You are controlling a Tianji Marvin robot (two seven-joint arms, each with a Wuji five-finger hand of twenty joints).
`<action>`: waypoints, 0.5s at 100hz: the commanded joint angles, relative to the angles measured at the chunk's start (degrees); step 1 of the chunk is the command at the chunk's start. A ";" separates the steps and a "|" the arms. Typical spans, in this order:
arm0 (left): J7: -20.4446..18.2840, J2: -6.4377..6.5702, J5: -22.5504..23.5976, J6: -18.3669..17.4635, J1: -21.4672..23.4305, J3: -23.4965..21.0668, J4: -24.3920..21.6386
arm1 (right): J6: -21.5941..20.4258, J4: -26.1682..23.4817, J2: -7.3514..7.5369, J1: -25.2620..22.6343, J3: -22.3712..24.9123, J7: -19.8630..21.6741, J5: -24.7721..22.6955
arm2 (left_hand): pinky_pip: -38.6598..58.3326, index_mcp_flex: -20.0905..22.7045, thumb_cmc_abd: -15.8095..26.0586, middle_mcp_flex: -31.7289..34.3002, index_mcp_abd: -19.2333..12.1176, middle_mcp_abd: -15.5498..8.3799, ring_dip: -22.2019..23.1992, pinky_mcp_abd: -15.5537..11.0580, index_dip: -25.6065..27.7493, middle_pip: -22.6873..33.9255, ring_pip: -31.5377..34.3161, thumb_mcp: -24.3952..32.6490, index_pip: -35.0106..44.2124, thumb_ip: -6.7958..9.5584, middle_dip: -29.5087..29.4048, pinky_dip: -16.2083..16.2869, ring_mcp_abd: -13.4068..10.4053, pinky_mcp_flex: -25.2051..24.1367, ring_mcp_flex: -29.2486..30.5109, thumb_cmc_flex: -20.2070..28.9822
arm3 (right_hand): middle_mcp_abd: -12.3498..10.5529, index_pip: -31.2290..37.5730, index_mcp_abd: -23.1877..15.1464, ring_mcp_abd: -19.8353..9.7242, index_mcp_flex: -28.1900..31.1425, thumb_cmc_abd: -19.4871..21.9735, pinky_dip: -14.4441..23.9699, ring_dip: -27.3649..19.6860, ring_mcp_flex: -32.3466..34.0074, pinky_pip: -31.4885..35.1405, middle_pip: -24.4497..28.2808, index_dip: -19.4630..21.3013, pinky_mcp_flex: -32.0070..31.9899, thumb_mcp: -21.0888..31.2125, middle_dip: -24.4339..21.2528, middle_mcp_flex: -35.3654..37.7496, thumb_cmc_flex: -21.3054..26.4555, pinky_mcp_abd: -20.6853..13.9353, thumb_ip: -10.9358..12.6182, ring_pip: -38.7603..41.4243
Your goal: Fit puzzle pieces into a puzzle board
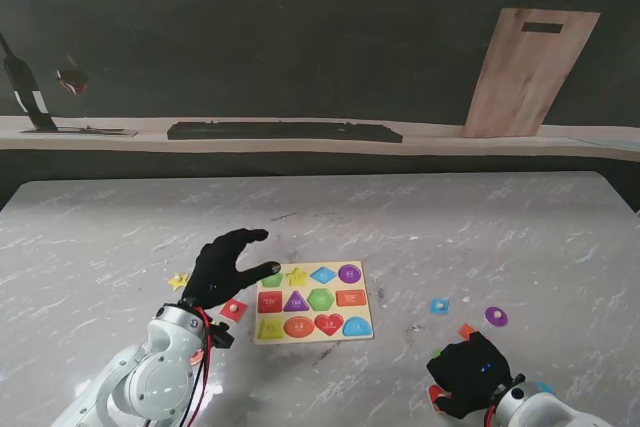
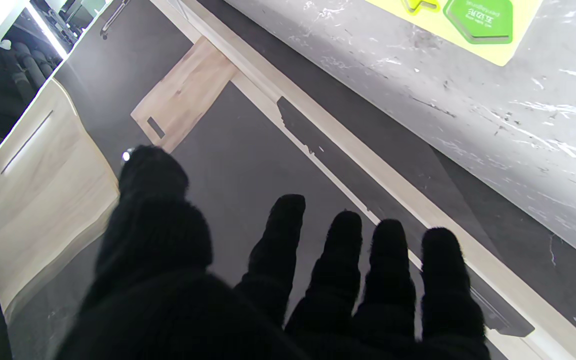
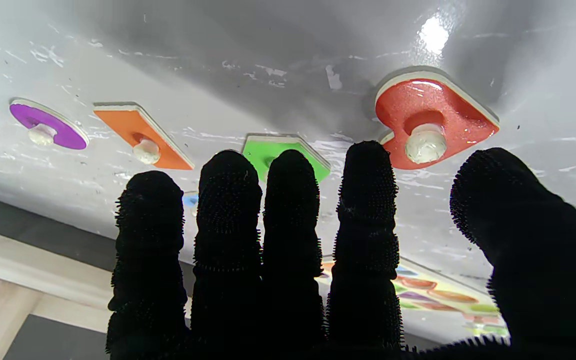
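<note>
On the grey marbled table [image 1: 480, 227], the yellow wooden puzzle board [image 1: 313, 301] lies in the middle, its twelve slots showing coloured shapes. The black-gloved left hand [image 1: 226, 265] hovers at the board's left edge, fingers spread, holding nothing. The black-gloved right hand [image 1: 470, 375] sits low near the front edge, fingers partly curled, empty, over a red heart-shaped piece [image 3: 430, 117]. Nearby lie an orange square piece [image 3: 140, 135], a purple round piece [image 1: 496, 316] and a small blue piece [image 1: 439, 306]. Open tabletop stretches farther from me.
</note>
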 commanded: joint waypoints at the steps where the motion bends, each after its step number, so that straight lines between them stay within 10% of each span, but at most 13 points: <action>1: 0.02 -0.19 -0.18 0.15 0.06 0.19 -0.09 | -0.03 0.35 0.22 -0.08 -0.28 0.06 -0.69 | -1.16 0.73 1.01 0.00 -0.94 -0.58 0.76 4.90 -0.09 -0.75 -1.56 -0.99 -0.54 1.91 0.45 1.11 0.21 -0.55 1.56 0.94 | 0.62 1.76 -0.94 1.53 1.36 -0.71 1.69 0.70 2.32 2.70 1.84 -0.55 0.59 0.37 0.42 1.90 -1.97 2.66 -2.22 1.93; 50: 0.56 -0.25 0.35 0.85 0.12 0.46 -0.22 | 0.22 1.68 0.38 1.61 -1.54 2.25 -0.01 | -1.80 0.82 1.11 -0.36 -0.90 -0.47 0.66 4.92 0.02 -0.71 -1.80 -1.00 -0.56 1.91 0.54 1.25 -0.07 -0.72 1.17 1.09 | -0.02 4.66 -3.91 1.42 1.55 -2.69 2.18 0.56 3.17 2.77 1.59 -4.66 1.14 1.87 0.29 3.37 2.34 2.54 -5.07 2.10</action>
